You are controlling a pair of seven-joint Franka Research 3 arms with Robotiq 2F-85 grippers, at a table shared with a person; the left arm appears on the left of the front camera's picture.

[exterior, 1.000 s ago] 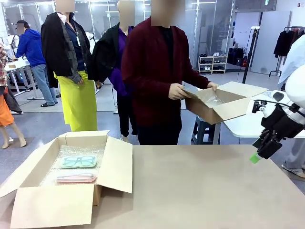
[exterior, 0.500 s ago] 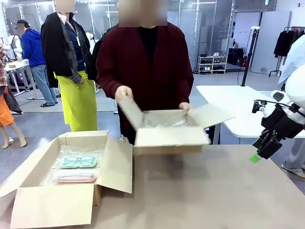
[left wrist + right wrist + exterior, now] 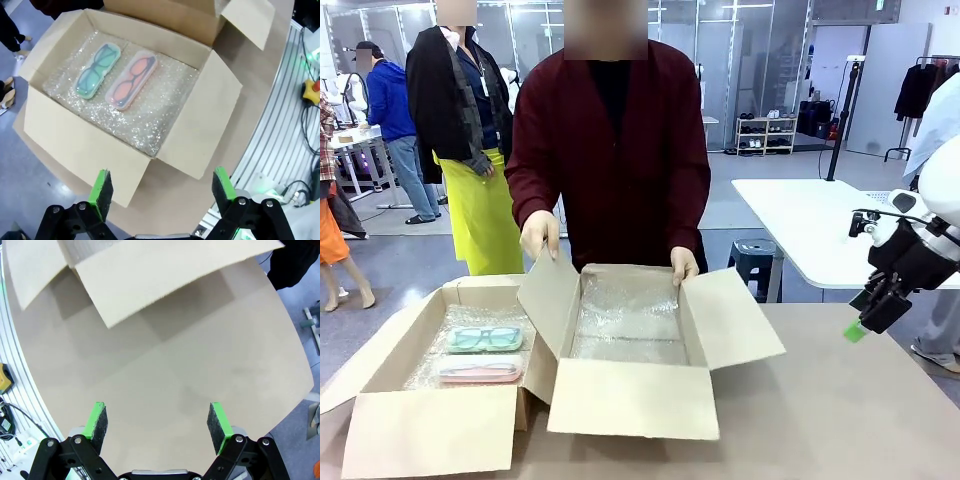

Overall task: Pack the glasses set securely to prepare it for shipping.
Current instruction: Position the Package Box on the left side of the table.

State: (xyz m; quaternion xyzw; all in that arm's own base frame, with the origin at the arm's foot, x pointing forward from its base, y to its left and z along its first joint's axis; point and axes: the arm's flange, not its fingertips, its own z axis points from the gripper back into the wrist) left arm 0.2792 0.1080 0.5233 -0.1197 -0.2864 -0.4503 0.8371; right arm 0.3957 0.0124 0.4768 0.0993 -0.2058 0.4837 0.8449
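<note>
The glasses set is two small flat cases with rounded corners. The green case (image 3: 97, 70) is translucent mint and shows dark-rimmed spectacles through its lid. The pink case (image 3: 132, 79) is pale and whitish, with reddish lenses and a dark frame showing through. In the left wrist view they lie side by side, nearly parallel and just apart, on the floor of the left box (image 3: 435, 430).

That box is plain brown cardboard, matte, with all four flaps folded outward. Its floor is lined with clear bubble wrap (image 3: 145, 117) that glitters under the lights. In the front view the green case (image 3: 484, 339) lies farther from the robot and the pink case (image 3: 480, 372) nearer.

A second box (image 3: 632, 398) of the same cardboard stands just to the right of the first, its left flap rising against the first box's right flap. It too is open and lined with crinkled clear wrap (image 3: 628, 318). A person in a dark red top stands at the far side with the left hand (image 3: 539, 236) on the left flap and the right hand (image 3: 684, 265) on the far rim.

The table (image 3: 840, 420) is smooth and tan.

The left gripper (image 3: 162, 192) hangs above the first box's near corner, jaws wide and holding nothing. The right gripper (image 3: 158, 422) hangs over bare table, jaws also wide and holding nothing; in the front view it (image 3: 868, 310) sits at the table's right edge.
</note>
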